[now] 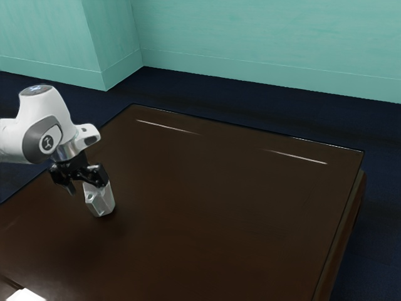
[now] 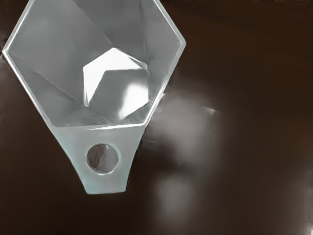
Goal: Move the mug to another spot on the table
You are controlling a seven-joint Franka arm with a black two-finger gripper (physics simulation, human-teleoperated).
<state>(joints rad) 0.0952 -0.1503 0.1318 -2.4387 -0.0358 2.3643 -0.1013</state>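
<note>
Mug [image 2: 98, 83] rim cut by wrist view's edge, its top out of frame

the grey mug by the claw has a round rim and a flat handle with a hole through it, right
Not quite: the rim is six-sided, not round, as the wrist view shows. The rest holds: the grey mug sits by the claw, and its flat handle has a hole through it.
</note>
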